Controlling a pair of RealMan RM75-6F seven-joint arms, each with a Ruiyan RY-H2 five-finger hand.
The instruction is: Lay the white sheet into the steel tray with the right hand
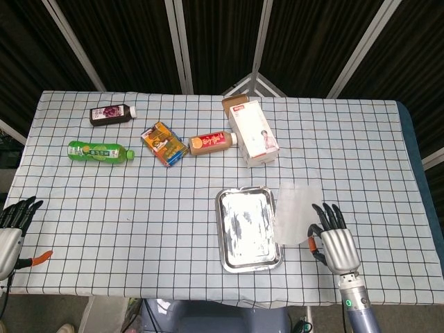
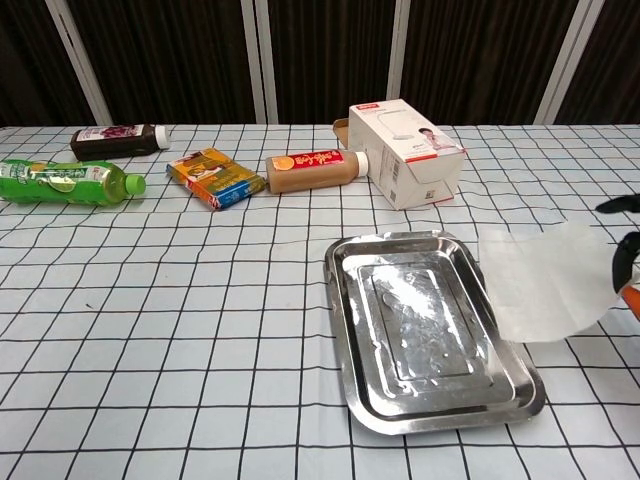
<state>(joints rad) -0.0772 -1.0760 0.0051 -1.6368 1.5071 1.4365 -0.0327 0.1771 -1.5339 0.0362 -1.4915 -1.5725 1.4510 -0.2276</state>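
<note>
**Sheet lifted at the tray's right rim**

The right hand sits just right of the tray, near the table's front edge. It grips the sheet by the sheet's right side: in the chest view a dark finger and the orange thumb pinch that edge between them. The sheet is raised off the cloth and tilted. Its left edge hangs over the tray's right rim, while most of it is right of the tray. Whether that left edge touches the rim I cannot tell.

The tray lies flat on the checked cloth, long side running front to back, and holds nothing but its own streaked bottom.

Behind the tray stands a white box, lying on its side with a flap open at the far end. Just left of the box, so behind and a little left of the tray, lies a brown bottle. Further left is a yellow and blue carton. Well left of the tray lie a green bottle and, behind it, a dark bottle, both on their sides.

The left hand is far left of the tray, at the table's front left corner. Its fingers are spread and hold nothing.
</note>
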